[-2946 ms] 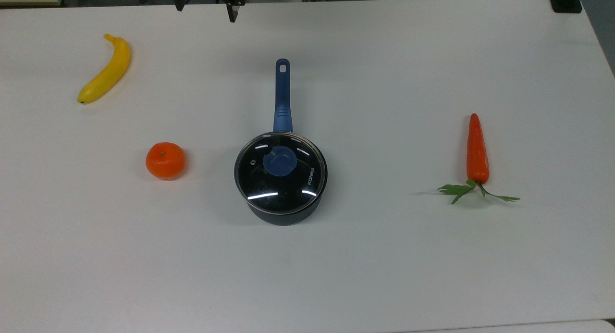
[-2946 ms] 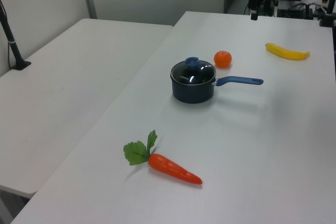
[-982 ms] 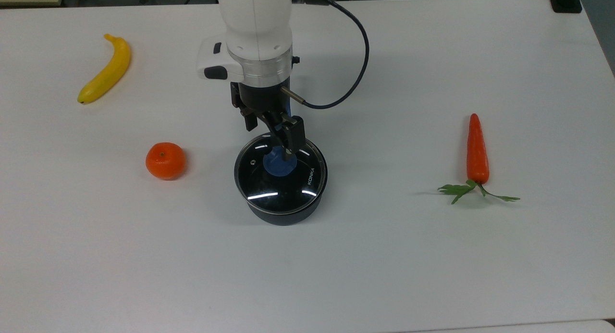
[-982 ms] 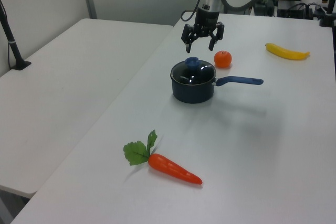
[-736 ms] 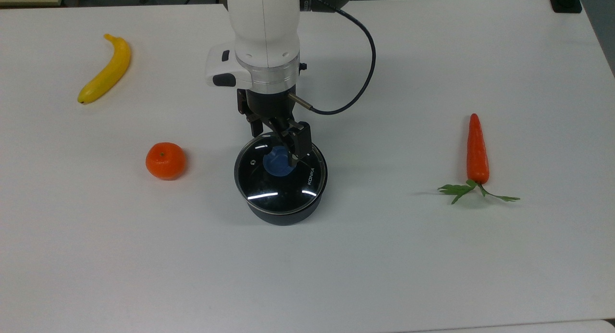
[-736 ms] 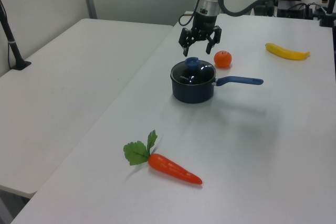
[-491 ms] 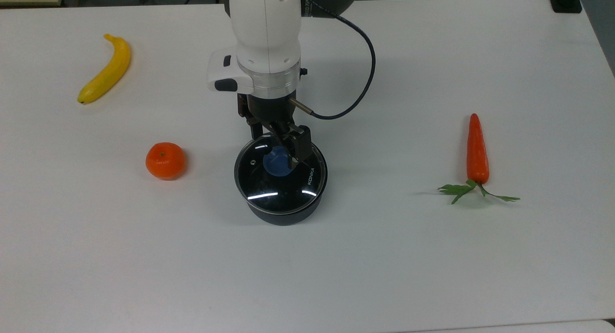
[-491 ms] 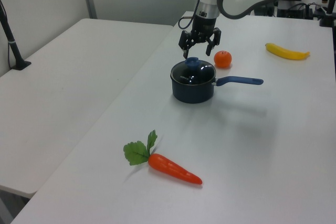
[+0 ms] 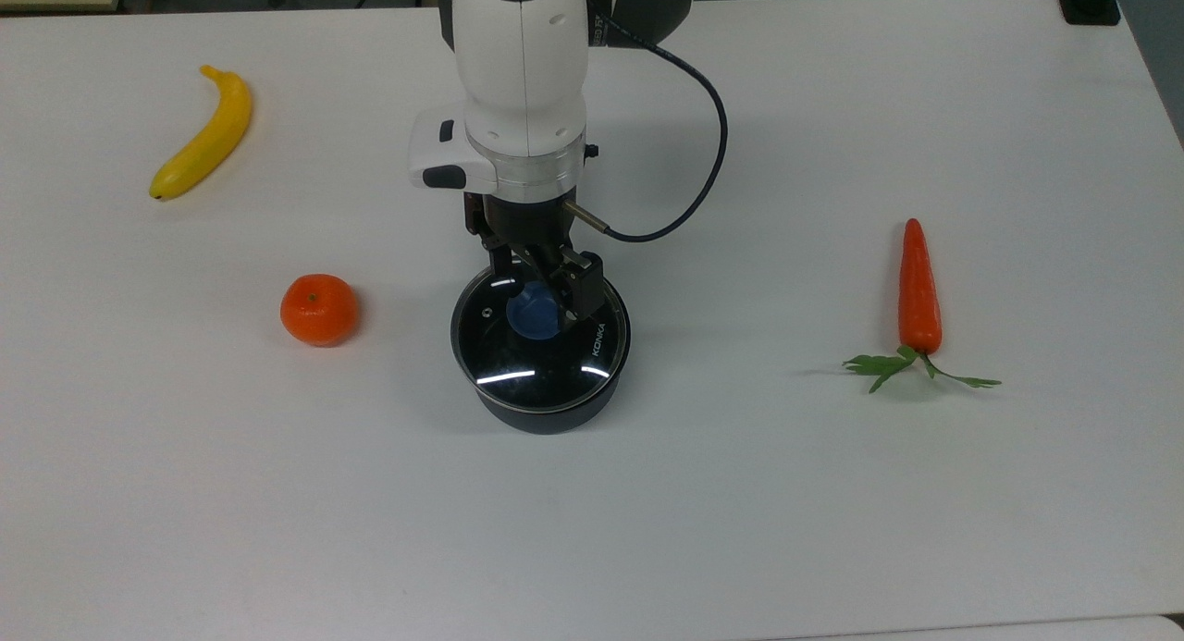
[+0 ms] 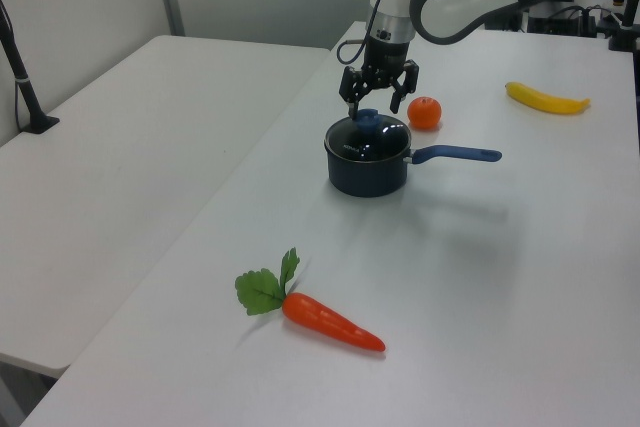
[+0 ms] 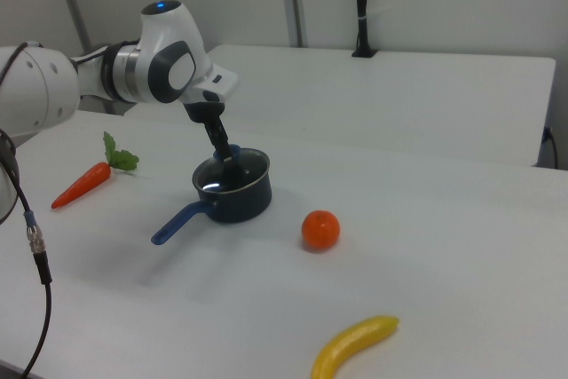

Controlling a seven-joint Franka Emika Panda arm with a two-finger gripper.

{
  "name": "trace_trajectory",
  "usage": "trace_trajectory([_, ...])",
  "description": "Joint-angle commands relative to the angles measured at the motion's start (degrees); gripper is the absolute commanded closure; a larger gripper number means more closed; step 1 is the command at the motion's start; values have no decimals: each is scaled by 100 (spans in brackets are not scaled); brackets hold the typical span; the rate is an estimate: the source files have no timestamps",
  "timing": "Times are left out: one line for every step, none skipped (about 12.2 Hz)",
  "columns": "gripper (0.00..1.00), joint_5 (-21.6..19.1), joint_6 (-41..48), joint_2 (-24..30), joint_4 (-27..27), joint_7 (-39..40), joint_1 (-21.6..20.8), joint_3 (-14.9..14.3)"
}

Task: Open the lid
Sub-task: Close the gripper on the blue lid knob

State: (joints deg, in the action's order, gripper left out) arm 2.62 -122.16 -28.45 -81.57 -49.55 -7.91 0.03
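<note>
Looking down from the top view, I have the hand point(image 9: 539, 294) poised right over the lid point(image 9: 540, 336), its two fingers point(image 9: 584, 289) spread apart on either side of the blue knob point(image 9: 534, 314) and not closed on it. In the left view the hand point(image 10: 378, 103) straddles the knob point(image 10: 368, 118) from above, fingertips down at about the knob's height; I cannot tell whether either finger touches it.

The lid sits flat on the saucepan point(image 9: 546, 410), fully seated, at the middle of the white worktop point(image 9: 740, 493). In the top view the "KONKA" print lies toward 3 o'clock on the glass and the small vent hole toward 9 o'clock. The saucepan's blue handle point(image 10: 455, 154) runs off toward 3 o'clock in the left view; in the right view the handle point(image 11: 180, 222) points toward 8 o'clock from the pan.

Taking the pan as the centre in the top view, an orange point(image 9: 318, 309) sits near at 9 o'clock, a banana point(image 9: 204, 134) lies well apart at 10 o'clock, and a carrot point(image 9: 918, 289) with green leaves lies well apart at 3 o'clock. A dark cable point(image 9: 689, 141) loops off the wrist of the arm point(image 9: 523, 67) toward 2 o'clock.
</note>
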Motion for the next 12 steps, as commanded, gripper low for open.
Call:
trace_trajectory([7,239,-71,-178,106,-151,-97,-73])
trace_trajectory([18,239,-71,-169,115,-142,-88,-73])
trace_trajectory([27,239,-71,-160,115,-142,-88,-82])
trace_trajectory([34,239,-63,-152,123,-142,-88,-82])
trace_trajectory([38,248,-37,-134,193,-134,-79,-82])
trace_trajectory([43,256,-28,-108,194,-125,-62,-91])
trace_trajectory([44,256,-10,-82,194,-116,-53,-91])
trace_trajectory([44,274,-10,-55,194,-116,-53,-91])
trace_trajectory([44,274,-1,-37,185,-98,-44,-91])
trace_trajectory([44,274,-1,-29,185,-98,-44,-91])
trace_trajectory([44,274,16,-2,185,-98,-44,-91])
trace_trajectory([44,265,25,67,176,-98,-44,-91])
